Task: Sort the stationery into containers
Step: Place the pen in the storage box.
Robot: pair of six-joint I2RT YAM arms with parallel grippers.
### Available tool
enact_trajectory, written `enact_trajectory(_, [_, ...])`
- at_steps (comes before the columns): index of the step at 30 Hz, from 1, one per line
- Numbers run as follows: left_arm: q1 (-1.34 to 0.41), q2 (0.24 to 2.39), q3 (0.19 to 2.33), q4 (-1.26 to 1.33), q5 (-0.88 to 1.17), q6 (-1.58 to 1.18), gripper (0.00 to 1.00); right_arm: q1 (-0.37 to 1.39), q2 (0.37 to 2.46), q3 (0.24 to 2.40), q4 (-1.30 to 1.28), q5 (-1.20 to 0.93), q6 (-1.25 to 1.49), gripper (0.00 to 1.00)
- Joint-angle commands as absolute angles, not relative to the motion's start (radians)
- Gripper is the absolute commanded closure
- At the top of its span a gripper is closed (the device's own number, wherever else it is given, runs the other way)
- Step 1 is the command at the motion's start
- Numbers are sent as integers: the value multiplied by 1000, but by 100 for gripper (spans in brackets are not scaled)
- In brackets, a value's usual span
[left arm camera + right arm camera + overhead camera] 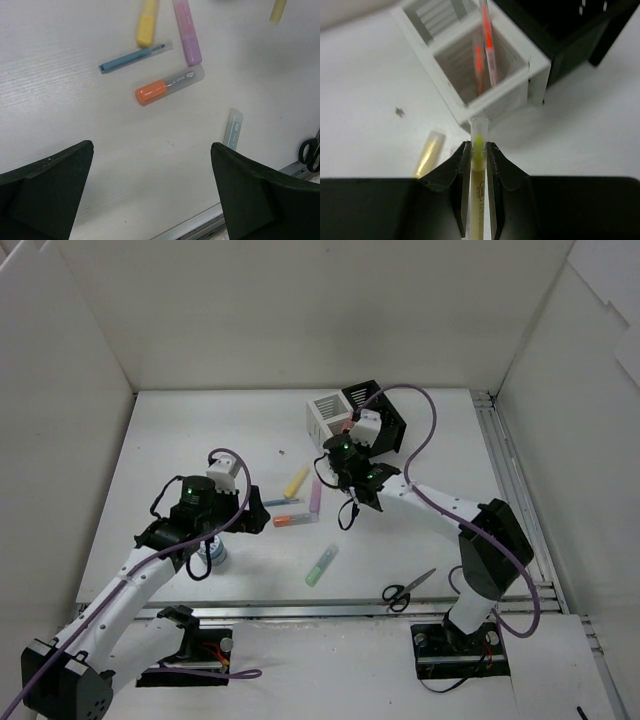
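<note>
My right gripper (352, 490) is shut on a yellow marker (478, 137), held off the table just short of the white holder (445, 30). A red pencil (488, 45) stands in its nearer compartment. The black holder (385, 415) adjoins it. My left gripper (151, 147) is open and empty above the table, short of the orange marker (151, 91), blue marker (131, 58), another yellow marker (146, 26) and purple marker (186, 31). The green marker (321, 565) lies nearer. The scissors (407, 590) lie at the front edge. The dotted white jar (214, 556) sits under my left arm.
White walls enclose the table on the left, back and right. A metal rail (300, 608) runs along the front edge, and another along the right side (505, 470). A small dark speck (399, 112) lies on the table near the white holder.
</note>
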State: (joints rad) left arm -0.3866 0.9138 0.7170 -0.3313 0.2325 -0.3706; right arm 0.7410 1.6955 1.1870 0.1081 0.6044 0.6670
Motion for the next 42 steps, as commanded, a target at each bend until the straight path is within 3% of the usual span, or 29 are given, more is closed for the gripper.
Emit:
enact_trajectory(1, [-391,931,801,-241,270,-305,0,715,1608,1175,447,666,438,100])
enact_trajectory(5, [-391,948,802,-210,302,-270,0,666,1634,1218,639,603,168,100])
enact_trajectory(13, [-290,1017,798,-118,468,-196,0,537,1836,1347,886,270,-61,100])
enact_trajectory(19, [-281,1092,851,-132,534,-115,0,494,1934,1410,931,196,-29,100])
enact_trajectory(27, [-272,1213,908,-150,531,-66,1,479,1971,1342,983,135,47,98])
enact_trajectory(28, [-272,1230,913,-155,516,-66,0,479,1965,1316,986,130,54,96])
enact_trajectory(30, [-272,1241,919,-161,509,-66,1,479,1934,1287,1005,124,72,80])
enact_trajectory(31, [-272,1249,919,-161,509,-63,1,479,1921,1263,1006,117,74,65])
enact_trajectory(34, [-272,1262,942,-195,503,-34,0,486,1846,1217,1003,81,69,42])
enact_trajectory(35, [-272,1264,963,-231,511,-14,1,488,1794,1198,1003,66,66,28])
enact_trajectory(36, [-272,1266,968,-241,514,39,0,488,1766,1181,1002,57,69,21])
enact_trajectory(37, [-281,1270,974,-244,499,52,0,494,1737,1137,1002,46,75,2])
enact_trajectory(42, [-290,1316,1145,-275,517,133,1,500,1530,965,977,37,139,2])
